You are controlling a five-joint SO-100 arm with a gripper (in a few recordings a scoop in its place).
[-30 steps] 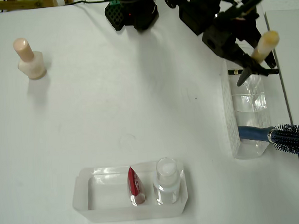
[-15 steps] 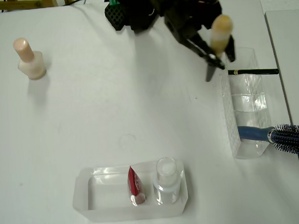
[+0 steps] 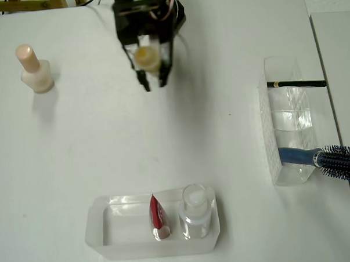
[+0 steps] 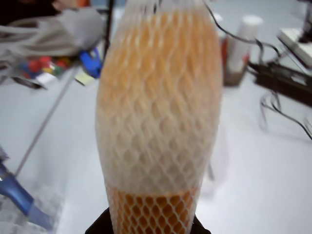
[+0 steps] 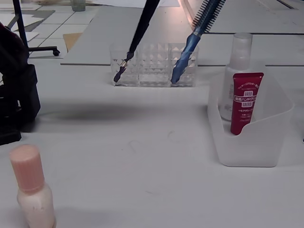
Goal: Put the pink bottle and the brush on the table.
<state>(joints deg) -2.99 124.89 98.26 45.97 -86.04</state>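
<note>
claw [image 3: 152,84] clamped on brush [image 3: 146,57], bristles up, above far worktop [image 3: 164,143]; pink bottle [image 3: 35,70] upright far left.

Looks like a lab or office workroom set up for robot recording. Plain white table [image 3: 106,151] with a staged layout: two clear trays [image 3: 150,228] [image 3: 288,132] holding cosmetics, a hairbrush [image 3: 333,158] and a pencil [image 3: 295,84]. More white tables [image 5: 156,28] stand behind in the fixed view, on a tiled floor [image 5: 28,16], with what looks like a chair's wheeled base [image 5: 52,50] at the left edge. Wrist view, blurred: black cables [image 4: 282,117] trail over the tabletop, a power strip or adapter [image 4: 280,80], a heap of small coloured items [image 4: 44,66], a white cylinder [image 4: 243,41]. Wooden furniture [image 3: 24,4] at the overhead view's top left corner. No household or shop fittings; desk clutter and wiring suggest a bench workspace.
</note>
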